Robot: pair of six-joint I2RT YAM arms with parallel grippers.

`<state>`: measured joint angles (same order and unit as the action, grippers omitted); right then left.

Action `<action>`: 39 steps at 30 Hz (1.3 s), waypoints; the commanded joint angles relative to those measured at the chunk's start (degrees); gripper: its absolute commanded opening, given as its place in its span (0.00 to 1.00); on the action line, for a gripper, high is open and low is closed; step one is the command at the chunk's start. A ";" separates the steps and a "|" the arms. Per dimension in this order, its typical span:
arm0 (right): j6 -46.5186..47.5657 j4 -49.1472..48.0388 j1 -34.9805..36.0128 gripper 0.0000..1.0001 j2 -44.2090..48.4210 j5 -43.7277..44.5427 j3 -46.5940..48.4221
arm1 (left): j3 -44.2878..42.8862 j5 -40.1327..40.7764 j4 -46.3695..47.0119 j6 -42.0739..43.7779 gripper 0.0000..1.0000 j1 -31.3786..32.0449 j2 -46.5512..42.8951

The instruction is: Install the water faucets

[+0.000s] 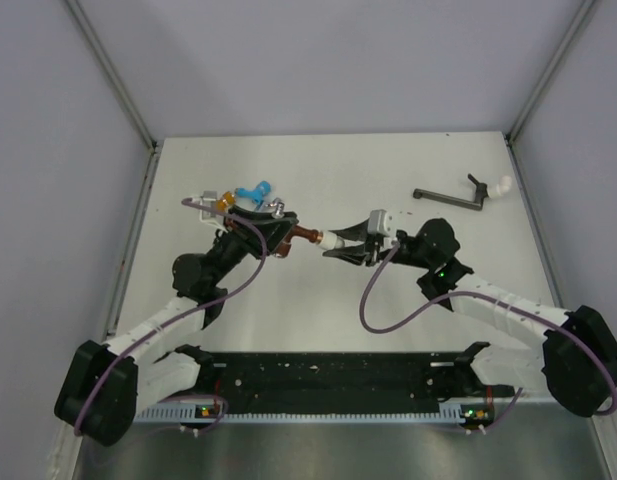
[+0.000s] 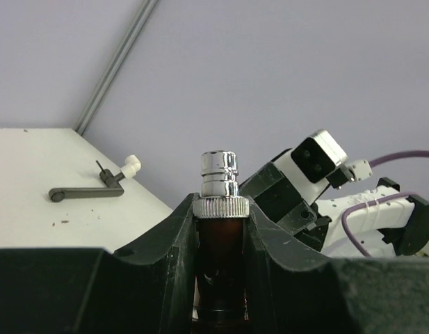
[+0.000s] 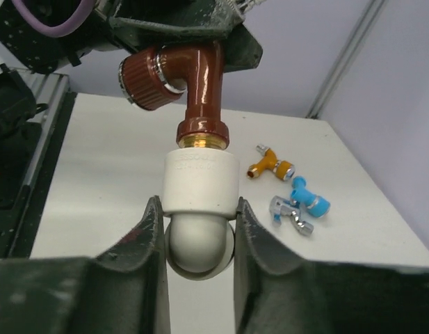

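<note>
Five faucets are counted. One red-brown faucet (image 3: 200,90) is clamped in the closed left gripper (image 2: 220,212). Its brass end is joined to one white elbow fitting (image 3: 200,184), gripped by the closed right gripper (image 3: 199,212). One orange faucet (image 3: 270,165), one light blue faucet (image 3: 309,198) and one grey faucet (image 3: 290,213) are laid together on the table (image 1: 388,320), near the left gripper.
</note>
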<state>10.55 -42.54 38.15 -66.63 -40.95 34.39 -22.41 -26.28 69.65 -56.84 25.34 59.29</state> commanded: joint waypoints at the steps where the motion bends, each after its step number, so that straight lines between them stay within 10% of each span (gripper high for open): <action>1: -14.54 -7.37 -0.80 0.00 -0.87 -3.16 2.08 | -2.11 -9.38 12.52 7.51 0.00 0.59 -0.05; 18: -63.35 -10.88 -7.04 0.01 -7.63 -18.02 10.78 | -3.51 -32.08 21.15 22.30 0.00 0.67 0.48; 19: -64.06 -12.20 -7.12 0.11 -7.81 -18.37 10.61 | -3.43 -31.38 21.14 22.12 0.00 0.59 0.48; 28: -33.17 16.05 -9.06 0.86 1.14 -11.63 14.38 | 1.23 -11.44 13.07 20.03 0.00 0.67 -1.19; 39: -10.92 12.92 -8.10 0.94 8.80 -4.14 4.55 | 1.15 5.98 -1.62 6.76 0.00 0.67 -3.30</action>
<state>-10.44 -28.36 29.47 -57.71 -47.75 41.54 -19.35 -27.62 69.47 -43.33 25.91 57.12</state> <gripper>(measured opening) 0.944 0.330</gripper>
